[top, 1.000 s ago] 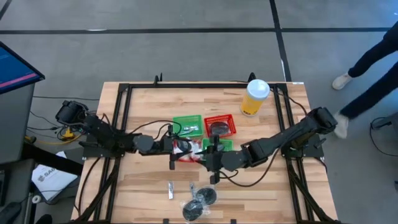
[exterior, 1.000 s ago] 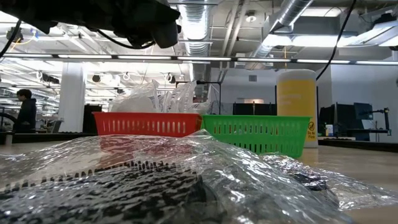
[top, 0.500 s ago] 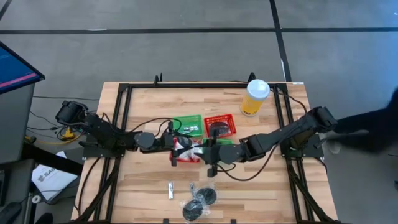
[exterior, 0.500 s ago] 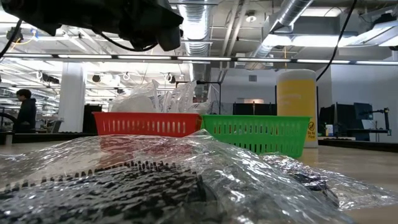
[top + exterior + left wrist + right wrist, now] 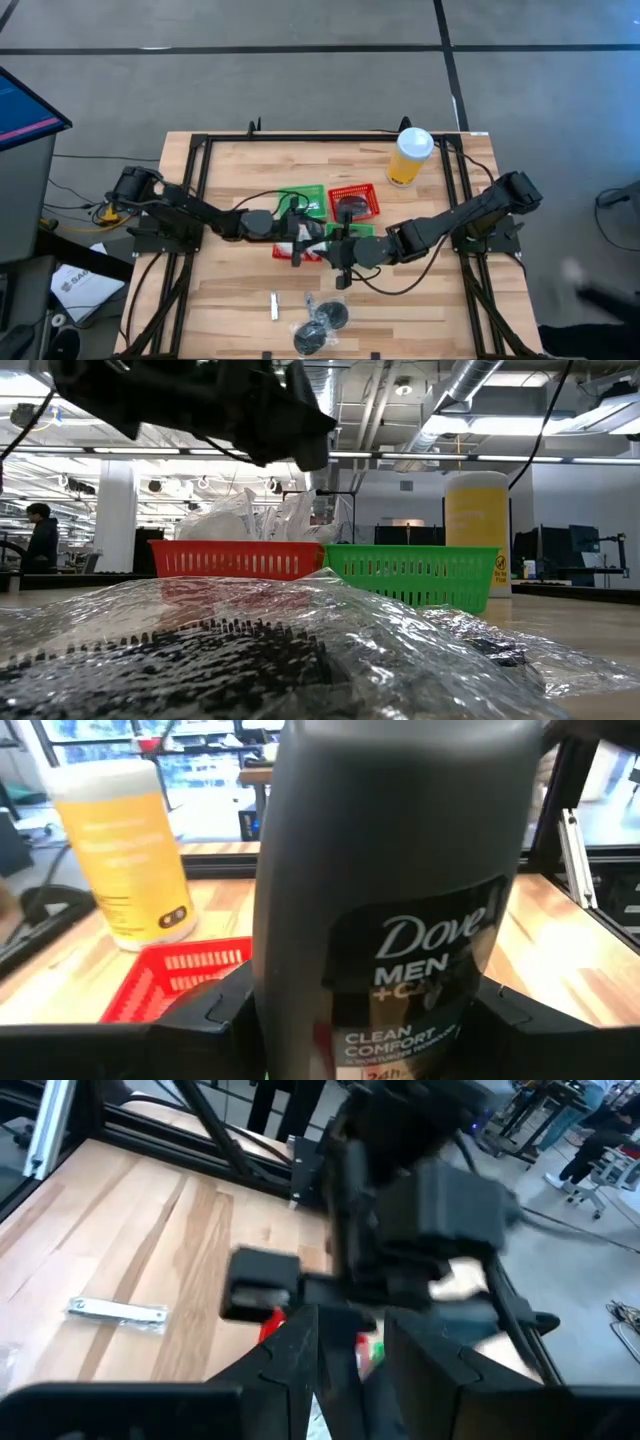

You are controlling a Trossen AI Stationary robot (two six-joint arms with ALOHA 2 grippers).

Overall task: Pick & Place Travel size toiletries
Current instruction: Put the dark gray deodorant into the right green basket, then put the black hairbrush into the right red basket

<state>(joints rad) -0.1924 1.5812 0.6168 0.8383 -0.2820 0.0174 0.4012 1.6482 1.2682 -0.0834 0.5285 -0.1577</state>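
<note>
**Left arm has the Dove bottle at mid-table**

Left gripper (image 5: 368, 1025) is clamped on a grey Dove Men+Care bottle (image 5: 400, 860), held upright at centre frame from above, just below the green basket (image 5: 300, 204).

Right gripper (image 5: 340, 268) hangs just right of it; gripping or not, can't tell.

Wrapped dark discs (image 5: 322, 325) and a thin metal strip (image 5: 273, 305) lie at lower centre.

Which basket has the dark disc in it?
The red basket nearest the yellow cup; a dark disc lies inside. The green basket beside it holds pale items.
</note>
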